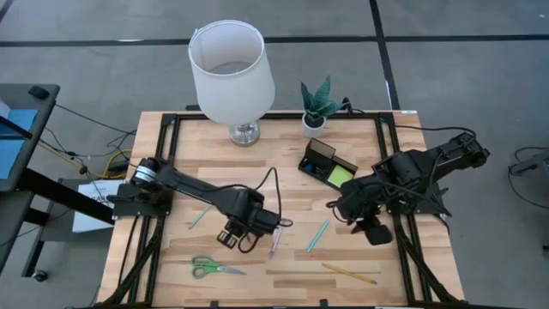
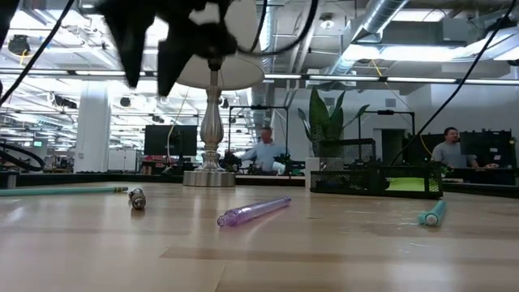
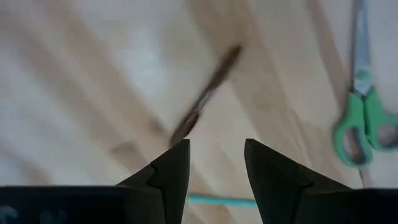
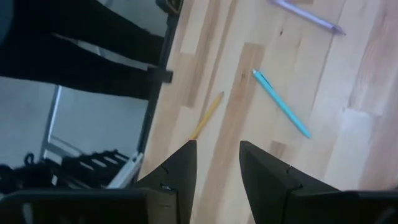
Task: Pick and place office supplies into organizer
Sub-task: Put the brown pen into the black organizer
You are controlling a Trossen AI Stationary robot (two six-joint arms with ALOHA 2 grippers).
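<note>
Purple pen (image 2: 253, 211) sits closest to the low camera, just beside the left gripper (image 1: 230, 237), which hovers above the table with fingers apart and nothing in them. A brown pen (image 3: 206, 93) lies right ahead of its fingertips, scissors (image 1: 214, 268) a bit off to the side. Right gripper (image 1: 375, 232) is also spread and empty, teal pen (image 1: 317, 235) and yellow pencil (image 1: 348, 273) near it. Organizer (image 1: 326, 165) seems to hold the lime sticky pad (image 1: 340, 175) and something blue, so most of the job looks left.
</note>
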